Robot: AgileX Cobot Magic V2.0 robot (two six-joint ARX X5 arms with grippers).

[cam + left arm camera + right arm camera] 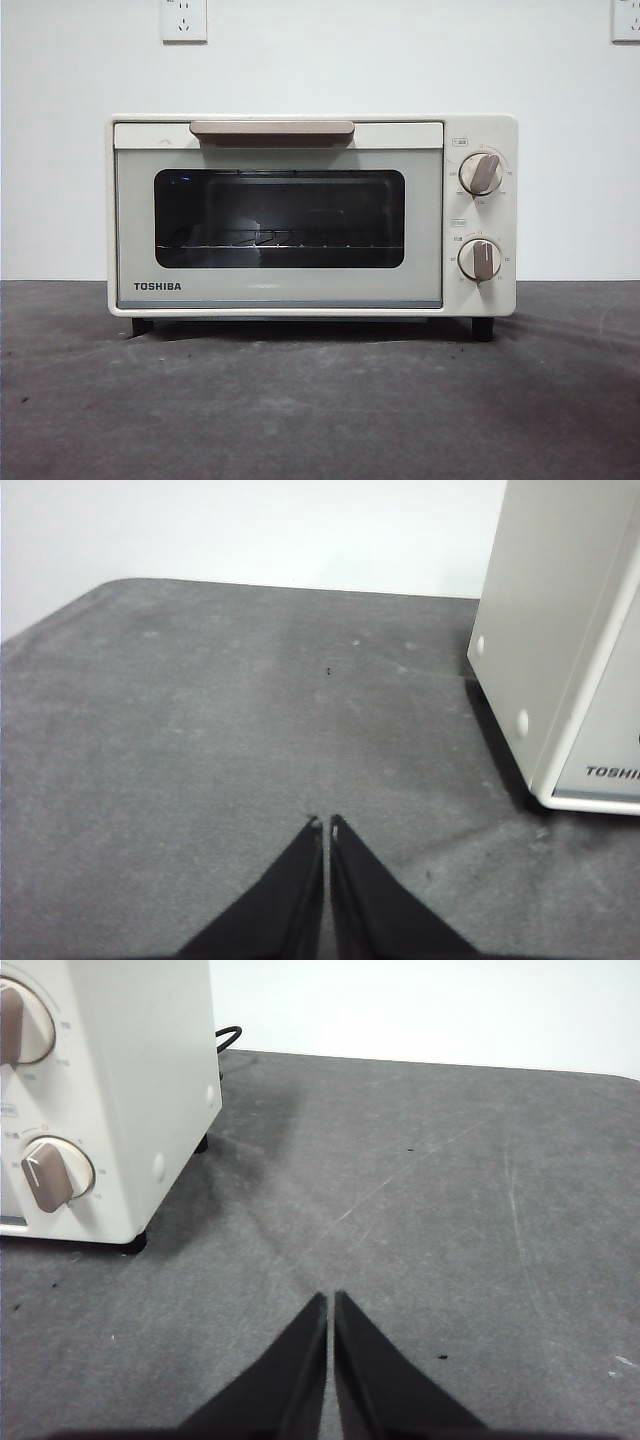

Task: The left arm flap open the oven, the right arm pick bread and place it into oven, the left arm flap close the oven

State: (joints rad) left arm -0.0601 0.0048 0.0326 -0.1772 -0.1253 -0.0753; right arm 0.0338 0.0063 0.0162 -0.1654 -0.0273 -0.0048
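cream-white TOSHIBA oven x1, door closed, between grippers | left gripper pressed together, empty | right gripper pressed together, empty | grey desk

The right gripper hangs over the bare grey table, jaws pressed together. The oven stands near it on the table, showing its side panel, two dials and a black cord behind it.

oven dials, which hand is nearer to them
Right. The right hand waits off the oven on the side of its dials; the left hand waits off the opposite, TOSHIBA-logo side.
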